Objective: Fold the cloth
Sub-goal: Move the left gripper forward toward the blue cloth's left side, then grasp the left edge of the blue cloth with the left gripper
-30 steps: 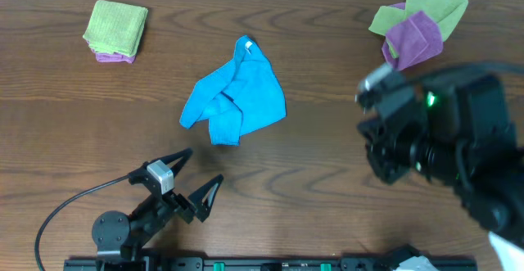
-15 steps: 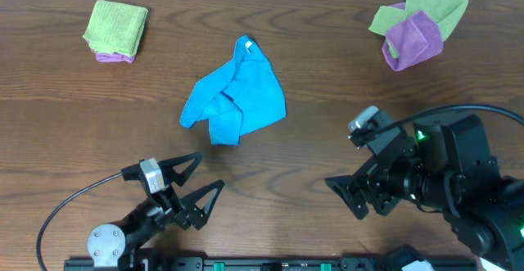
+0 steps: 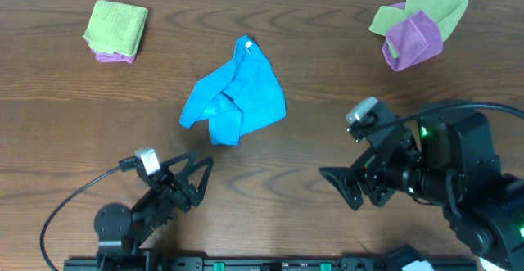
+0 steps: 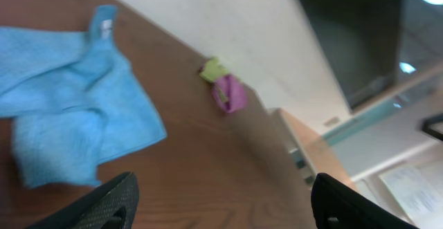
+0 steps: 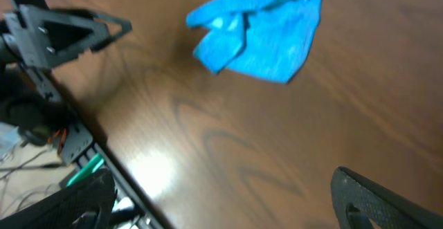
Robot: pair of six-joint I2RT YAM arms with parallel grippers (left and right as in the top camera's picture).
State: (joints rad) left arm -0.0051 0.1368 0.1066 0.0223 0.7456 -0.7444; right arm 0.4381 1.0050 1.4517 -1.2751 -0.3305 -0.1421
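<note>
Because the cloth [image 3: 235, 95] lies rumpled near the middle of the table [image 3: 327, 66], with one flap doubled over at its near-left corner and its white tag [image 3: 248, 47] at the far edge, I judge that no proper fold has been made yet. It needs spreading flat first.

My left gripper [image 4: 221, 200] hangs well above the table near the front edge, to the near-left of the cloth and well apart from it. Its jaws are spread wide and hold nothing. From the left wrist camera I see the blue fabric ahead and to the left between the two dark fingers [image 4: 111, 200], so that arm is aimed roughly at the cloth's near side. My right gripper [image 5: 221, 191] is likewise parted and empty. It sits to the near-right of the cloth, and its camera shows the cloth further out, with bare wood between.

Neither arm touches anything. Having one on each side seems sensible, since each could take a corner and pull the fabric taut.

The folded green-and-purple stack [image 3: 115, 30] at the far left and the loose green and purple cloths [image 3: 416, 25] at the far right lie well clear (not my concern here). The microfibre looks limp, so a pinch at a single layer near an edge may be needed.
</note>
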